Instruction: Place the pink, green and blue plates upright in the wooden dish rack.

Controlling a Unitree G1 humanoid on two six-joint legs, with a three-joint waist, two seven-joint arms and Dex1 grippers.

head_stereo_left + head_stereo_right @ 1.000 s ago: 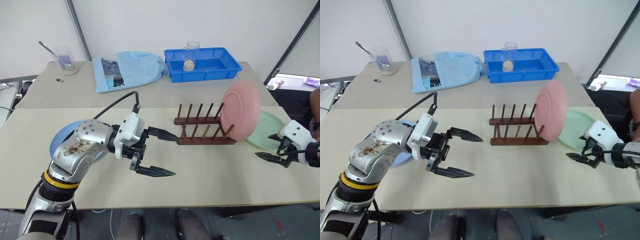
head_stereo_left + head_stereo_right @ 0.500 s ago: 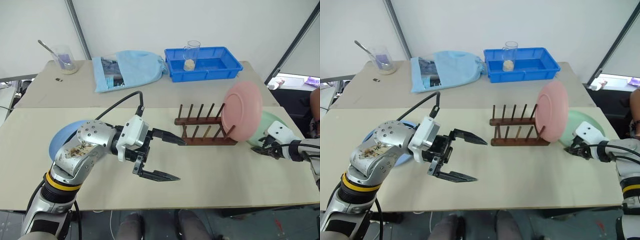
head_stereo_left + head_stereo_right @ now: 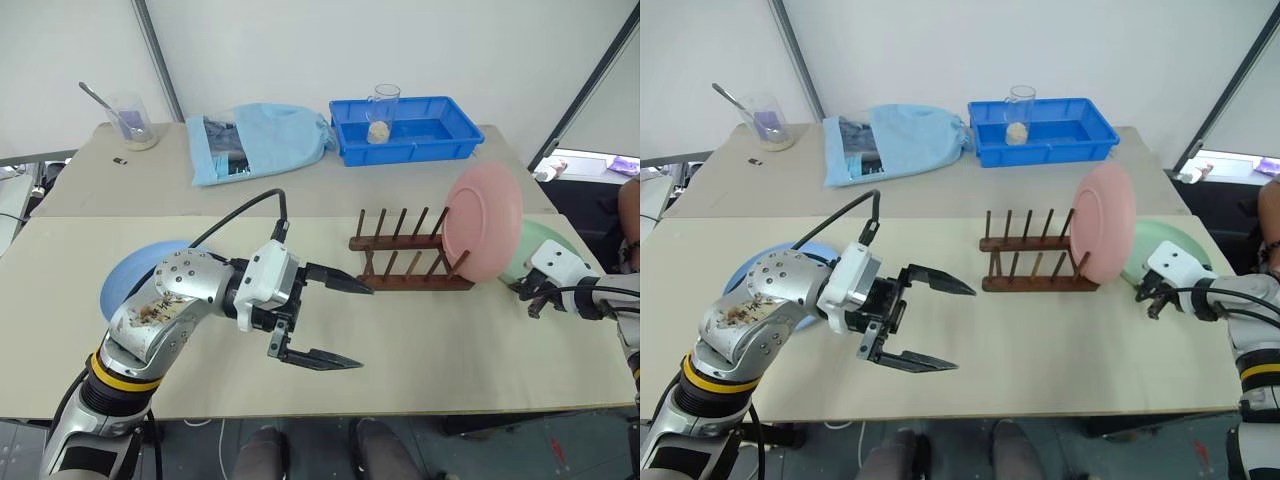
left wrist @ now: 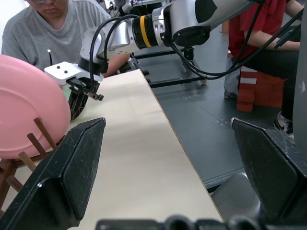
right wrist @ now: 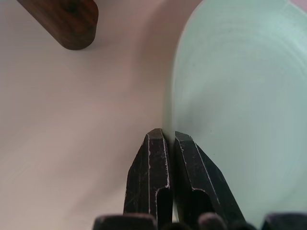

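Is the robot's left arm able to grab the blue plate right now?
Probably yes. The blue plate lies flat beside the left arm, with nothing on it, and the left gripper has its jaws wide open and empty, though it points away.

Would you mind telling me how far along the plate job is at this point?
Done: the pale pink round plate stands upright at the right end of the dark wooden peg rack. In hand: the right gripper is shut on the rim of the mint green plate, which lies flat on the table. Left: the light blue plate lies flat behind the open left gripper.
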